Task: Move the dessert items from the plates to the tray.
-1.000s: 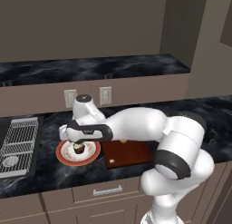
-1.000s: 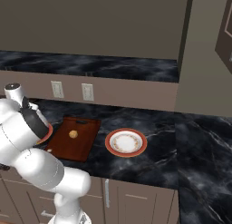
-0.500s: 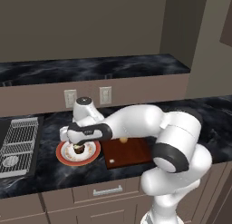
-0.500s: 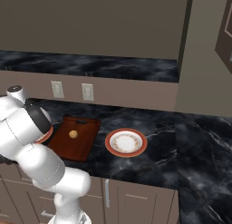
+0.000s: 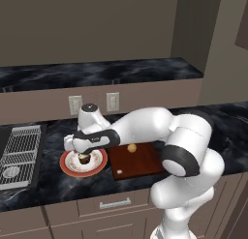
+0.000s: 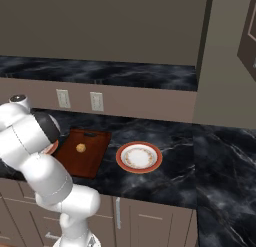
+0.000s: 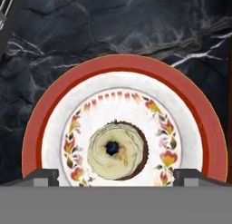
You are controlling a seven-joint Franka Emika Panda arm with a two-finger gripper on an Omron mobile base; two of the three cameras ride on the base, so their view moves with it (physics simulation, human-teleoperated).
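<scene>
A chocolate cupcake (image 7: pixel 115 150) with a pale swirled top sits in the middle of an orange-rimmed plate (image 7: pixel 122 64). My gripper (image 7: pixel 116 175) hangs open straight above it, one fingertip (image 7: pixel 43 175) on each side, touching nothing. In the left base view the gripper (image 5: pixel 83 151) hovers over the cupcake (image 5: pixel 84 158) on the left plate (image 5: pixel 68 164). The tan pastry ball (image 5: pixel 131 147) lies on the reddish-brown tray (image 5: pixel 138 163) just to the right. From the right base view the ball (image 6: pixel 80 148) rests on the tray (image 6: pixel 85 158), beside a second plate (image 6: pixel 139 156) with nothing on it.
A grey metal rack (image 5: pixel 19 148) lies left of the plate on the black marble counter (image 5: pixel 48 185). Wall outlets (image 5: pixel 113 101) sit on the backsplash behind. A raised upper counter ledge (image 5: pixel 97 73) runs along the back.
The arm's elbow has shifted slightly while the hand stays over the cupcake plate. The gripper remains open and nothing has been picked up.
</scene>
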